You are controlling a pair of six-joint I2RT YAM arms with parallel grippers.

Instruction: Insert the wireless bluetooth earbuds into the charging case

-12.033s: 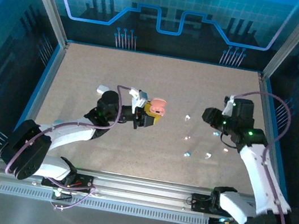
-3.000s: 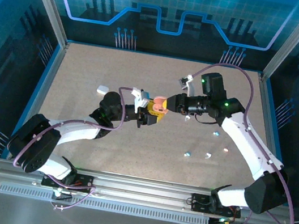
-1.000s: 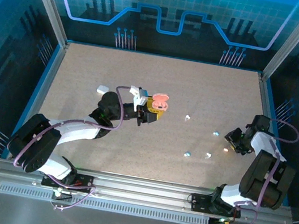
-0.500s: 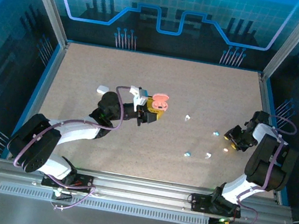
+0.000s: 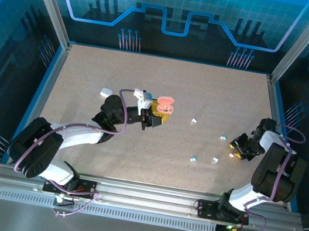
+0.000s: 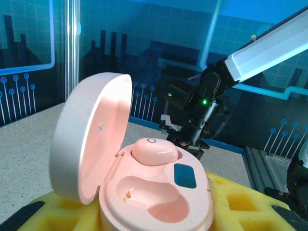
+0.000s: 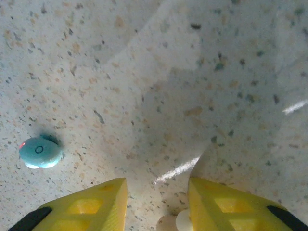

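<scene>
The right tool [image 7: 156, 190] is hovering low over the right side of the tabletop [image 7: 202, 72]. Its yellow fingers are standing apart with bare surface showing between them, clamped on nothing. A small pale earbud [image 7: 172, 223] is lying right at the inner face of one finger, though I cannot tell whether it is touching. A light blue earbud [image 7: 41, 152] is resting just left of the fingers, outside the gap, and a white earbud [image 5: 194, 121] is lying between the two arms. Well to the left, the left tool [image 5: 156, 114] is gripping the pink charging case [image 6: 154, 202], whose lid [image 6: 91, 159] is standing open. One pink earbud [image 6: 154, 150] is sitting in the far socket, and the near socket [image 6: 151, 195] is lying empty. To my eye the step in hand is picking up the next bud. Doing it well is going to mean centring the gap over the pale bud before closing, coming straight down so neither finger is nudging it away, and squeezing gently, since so small and smooth a piece is likely to squirt out.
</scene>
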